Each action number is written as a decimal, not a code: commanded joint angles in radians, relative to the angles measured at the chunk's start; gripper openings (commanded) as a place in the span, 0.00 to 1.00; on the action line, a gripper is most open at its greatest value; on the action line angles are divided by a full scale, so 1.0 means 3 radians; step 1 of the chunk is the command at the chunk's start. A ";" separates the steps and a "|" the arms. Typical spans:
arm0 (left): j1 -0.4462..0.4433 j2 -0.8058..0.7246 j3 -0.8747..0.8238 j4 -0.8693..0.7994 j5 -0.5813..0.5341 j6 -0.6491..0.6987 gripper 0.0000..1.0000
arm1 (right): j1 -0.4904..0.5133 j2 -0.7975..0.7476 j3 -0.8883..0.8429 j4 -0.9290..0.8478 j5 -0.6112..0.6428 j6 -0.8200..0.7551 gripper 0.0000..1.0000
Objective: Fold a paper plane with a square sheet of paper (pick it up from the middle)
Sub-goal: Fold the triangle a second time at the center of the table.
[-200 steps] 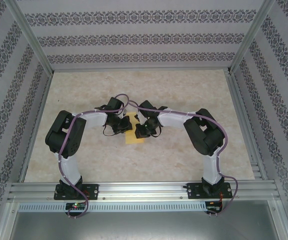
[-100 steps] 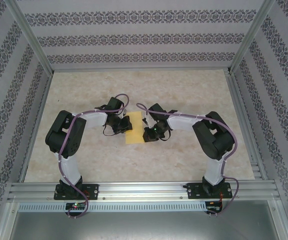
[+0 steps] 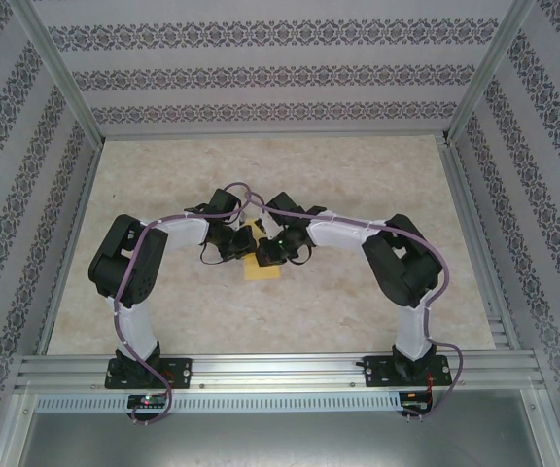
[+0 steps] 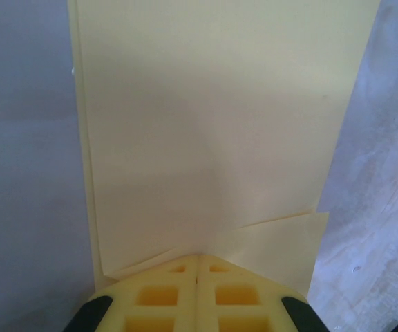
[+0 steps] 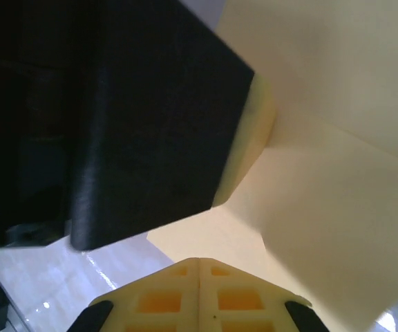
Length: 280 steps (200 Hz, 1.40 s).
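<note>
From above, the light is bright and even. The pale table (image 3: pixel 358 175) has only small, soft shadows under the arms (image 3: pixel 134 263). In the left wrist picture, a soft grey shadow lies across the middle of the yellow paper (image 4: pixel 213 104). In the right wrist picture, the upper left is dark and fuzzy. Tiny shiny spots sit at the lower left.

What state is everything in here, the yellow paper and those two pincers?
Paper: partly folded, layers overlapping, lying between the two pincers.
Left pincer: shut, tips at the paper's near edge.
Right pincer: shut, tips at the paper.
</note>
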 commanded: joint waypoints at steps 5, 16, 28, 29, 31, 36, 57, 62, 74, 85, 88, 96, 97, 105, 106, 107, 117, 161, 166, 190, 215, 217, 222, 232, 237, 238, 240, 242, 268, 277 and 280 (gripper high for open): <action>-0.0019 0.0291 -0.0147 -0.0339 -0.0424 -0.0005 0.06 | -0.0017 0.0109 0.0079 0.0021 0.0005 0.0045 0.05; -0.0017 0.0292 -0.0149 -0.0339 -0.0431 -0.0007 0.06 | -0.0041 0.0125 0.0046 0.0078 -0.0017 0.0075 0.04; -0.0020 0.0296 -0.0149 -0.0339 -0.0433 -0.0007 0.06 | -0.0082 0.0133 -0.0011 0.0171 -0.0050 0.0119 0.04; -0.0017 0.0298 -0.0151 -0.0339 -0.0433 -0.0006 0.06 | -0.0083 0.0134 -0.0016 0.0179 -0.0051 0.0121 0.04; -0.0018 0.0297 -0.0152 -0.0338 -0.0437 -0.0007 0.06 | -0.0087 0.0135 -0.0023 0.0187 -0.0059 0.0124 0.04; -0.0018 0.0304 -0.0152 -0.0338 -0.0440 -0.0005 0.06 | -0.0098 0.0140 -0.0039 0.0208 -0.0075 0.0128 0.04; -0.0015 0.0315 -0.0160 -0.0331 -0.0452 -0.0009 0.06 | -0.0123 0.0179 -0.0085 0.0244 -0.0121 0.0125 0.03; -0.0018 0.0316 -0.0165 -0.0338 -0.0457 -0.0008 0.05 | -0.0129 0.0187 -0.0104 0.0243 -0.0127 0.0118 0.03; -0.0015 0.0311 -0.0179 -0.0330 -0.0472 -0.0015 0.05 | -0.0142 0.0175 -0.0181 0.0248 -0.0128 0.0095 0.03; -0.0015 0.0318 -0.0184 -0.0321 -0.0475 -0.0016 0.05 | -0.0155 0.0162 -0.0276 0.0249 -0.0131 0.0065 0.03; -0.0016 0.0317 -0.0185 -0.0324 -0.0481 -0.0019 0.05 | -0.0163 0.0155 -0.0302 0.0242 -0.0137 0.0059 0.03; -0.0018 0.0321 -0.0188 -0.0323 -0.0482 -0.0018 0.05 | -0.0170 0.0137 -0.0368 0.0228 -0.0143 0.0018 0.02; -0.0016 0.0321 -0.0185 -0.0321 -0.0481 -0.0017 0.05 | -0.0170 0.0136 -0.0378 0.0223 -0.0143 0.0014 0.02; -0.0018 0.0325 -0.0190 -0.0323 -0.0482 -0.0020 0.05 | -0.0176 0.0101 -0.0448 0.0189 -0.0125 -0.0025 0.02; -0.0016 0.0326 -0.0192 -0.0321 -0.0480 -0.0022 0.05 | -0.0176 0.0098 -0.0459 0.0188 -0.0124 -0.0033 0.02; -0.0015 0.0324 -0.0192 -0.0322 -0.0480 -0.0024 0.05 | -0.0176 0.0091 -0.0470 0.0182 -0.0126 -0.0037 0.02; -0.0016 0.0322 -0.0190 -0.0320 -0.0486 -0.0022 0.05 | -0.0172 0.0019 -0.0577 0.0163 -0.0129 -0.0089 0.02; -0.0020 0.0322 -0.0189 -0.0324 -0.0498 -0.0020 0.05 | -0.0218 -0.0325 -0.0978 0.0083 -0.0102 -0.0212 0.02; -0.0017 0.0322 -0.0193 -0.0323 -0.0496 -0.0021 0.05 | -0.0223 -0.0353 -0.1001 0.0070 -0.0094 -0.0222 0.01; -0.0016 0.0306 -0.0177 -0.0318 -0.0480 -0.0001 0.05 | -0.0291 -0.0472 -0.1006 0.0071 -0.0026 -0.0206 0.02; -0.0015 0.0299 -0.0161 -0.0305 -0.0434 0.0012 0.05 | -0.0287 -0.0614 -0.0787 0.0219 -0.0067 -0.0076 0.03; -0.0016 0.0299 -0.0159 -0.0302 -0.0429 0.0011 0.05 | -0.0279 -0.0616 -0.0763 0.0232 -0.0074 -0.0059 0.03; -0.0016 0.0296 -0.0159 -0.0299 -0.0429 0.0011 0.05 | -0.0264 -0.0614 -0.0704 0.0268 -0.0081 -0.0032 0.03; -0.0015 0.0292 -0.0162 -0.0299 -0.0431 0.0011 0.05 | -0.0236 -0.0564 -0.0592 0.0342 -0.0090 0.0020 0.03; -0.0015 0.0292 -0.0161 -0.0298 -0.0427 0.0013 0.05 | -0.0227 -0.0506 -0.0537 0.0381 -0.0102 0.0053 0.03; -0.0017 0.0294 -0.0162 -0.0298 -0.0425 0.0012 0.05 | -0.0222 -0.0492 -0.0527 0.0386 -0.0110 0.0057 0.03; -0.0015 0.0292 -0.0162 -0.0298 -0.0423 0.0011 0.05 | -0.0218 -0.0467 -0.0504 0.0391 -0.0116 0.0064 0.03; -0.0015 0.0294 -0.0162 -0.0298 -0.0422 0.0012 0.05 | -0.0213 -0.0440 -0.0479 0.0395 -0.0120 0.0074 0.03; -0.0017 0.0293 -0.0162 -0.0292 -0.0405 0.0013 0.05 | -0.0140 -0.0112 -0.0199 0.0397 -0.0131 0.0139 0.03; -0.0020 0.0293 -0.0157 -0.0291 -0.0399 0.0011 0.05 | -0.0123 -0.0020 -0.0125 0.0381 -0.0133 0.0145 0.03; -0.0021 0.0295 -0.0153 -0.0293 -0.0394 0.0019 0.05 | -0.0117 0.0001 -0.0101 0.0376 -0.0137 0.0145 0.03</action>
